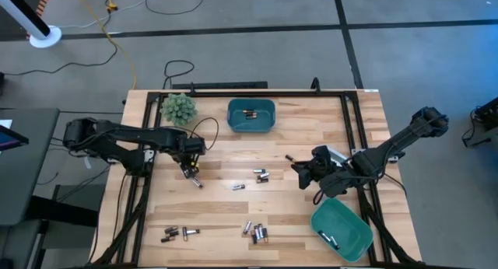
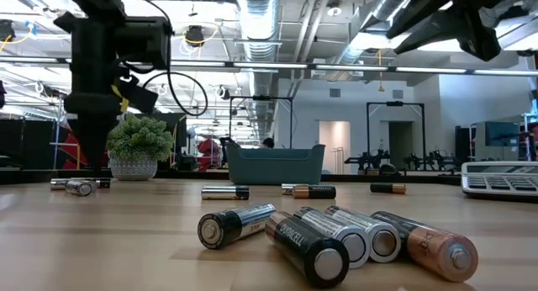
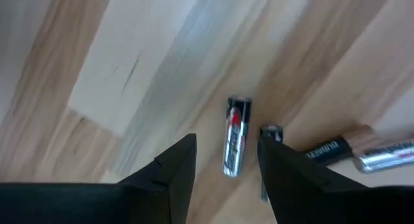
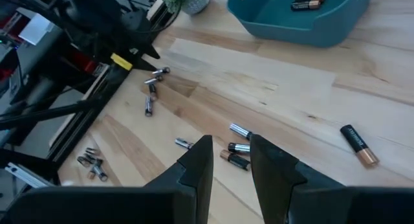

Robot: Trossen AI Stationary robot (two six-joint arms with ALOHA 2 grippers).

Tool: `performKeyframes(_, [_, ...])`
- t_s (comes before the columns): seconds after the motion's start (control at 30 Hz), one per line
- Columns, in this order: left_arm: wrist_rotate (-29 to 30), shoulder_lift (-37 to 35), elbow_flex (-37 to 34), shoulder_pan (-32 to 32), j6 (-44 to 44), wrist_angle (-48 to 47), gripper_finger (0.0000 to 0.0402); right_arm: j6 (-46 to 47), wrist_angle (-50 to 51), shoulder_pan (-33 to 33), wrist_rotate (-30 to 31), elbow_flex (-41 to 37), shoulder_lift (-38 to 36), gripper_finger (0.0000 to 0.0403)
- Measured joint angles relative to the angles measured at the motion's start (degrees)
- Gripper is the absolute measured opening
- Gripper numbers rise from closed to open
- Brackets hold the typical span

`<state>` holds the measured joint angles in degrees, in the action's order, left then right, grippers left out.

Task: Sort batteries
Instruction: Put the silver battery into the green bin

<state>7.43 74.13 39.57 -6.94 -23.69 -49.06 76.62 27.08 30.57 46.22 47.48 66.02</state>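
Batteries lie loose on the wooden table in small groups: one (image 1: 193, 176) under my left gripper, one mid-table (image 1: 261, 174), and two near the front edge (image 1: 177, 234) (image 1: 255, 232). My left gripper (image 3: 226, 138) points down, open, low over the table. Its fingers stand on either side of a silver-and-red battery (image 3: 236, 143) without touching it. A second battery (image 3: 268, 134) lies right beside one finger. My right gripper (image 4: 230, 141) hangs open above mid-table (image 1: 299, 169), holding nothing. Both teal bins, far (image 1: 251, 115) and near right (image 1: 340, 230), hold a few batteries.
A small potted plant (image 1: 178, 107) stands at the far left. A grey-white calculator (image 2: 504, 177) lies by my right arm. Black frame rails (image 1: 140, 191) run along the table's left and right sides. Bare wood lies between the battery groups.
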Motion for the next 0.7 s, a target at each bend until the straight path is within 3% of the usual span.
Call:
performKeyframes(0.5, [-2.12,-0.16,-7.25,-1.75,2.90,8.94,0.0154,-0.03,-2.48,0.02,0.00,0.00,0.00,0.0118])
performKeyframes(0.7, [-0.72,-0.15,-7.98,-1.70,1.73,9.68,0.0104,-0.15,-2.46,0.02,0.00,0.00,0.00,0.0118])
